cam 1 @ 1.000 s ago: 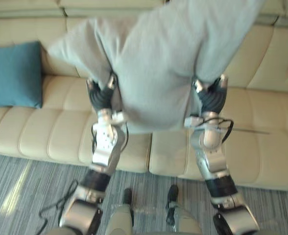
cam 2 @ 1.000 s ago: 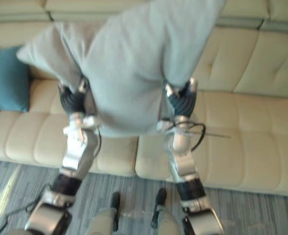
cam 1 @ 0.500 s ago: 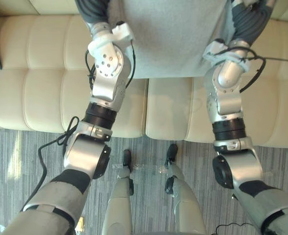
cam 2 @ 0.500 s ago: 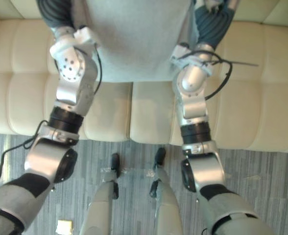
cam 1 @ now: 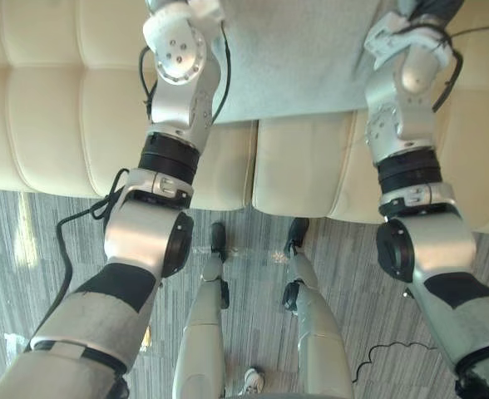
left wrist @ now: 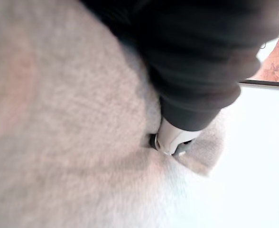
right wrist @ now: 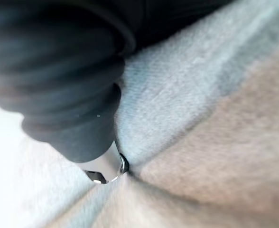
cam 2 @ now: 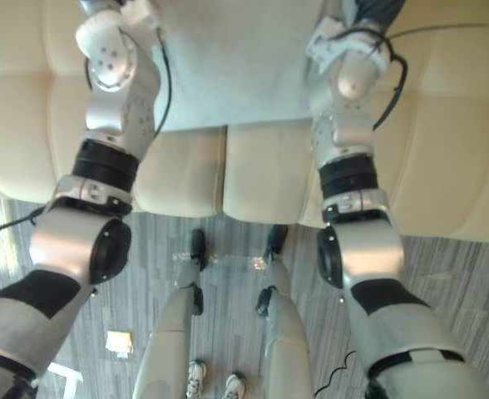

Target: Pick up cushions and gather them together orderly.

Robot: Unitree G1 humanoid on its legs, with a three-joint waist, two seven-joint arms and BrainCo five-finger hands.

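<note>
A large grey cushion (cam 1: 294,58) hangs between my two raised arms, over the seat of a cream sofa (cam 1: 53,125); its lower edge shows in the eye views. In the left wrist view my left hand (left wrist: 175,137) has a silver finger dug into a fold of the grey cushion (left wrist: 59,118) below the dark ribbed cover. My right hand (right wrist: 104,168) likewise pinches the cushion's fabric (right wrist: 201,95) from the other side. The remaining fingers of both hands are buried in the cloth.
The sofa's front edge runs across the eye views, with grey striped carpet (cam 1: 28,274) below it. A small yellowish item (cam 2: 118,341) lies on the carpet at my lower left.
The camera has tilted down, so the sofa back and the teal cushion have left the picture. Both hands still hold the grey cushion, now at the top edge.
</note>
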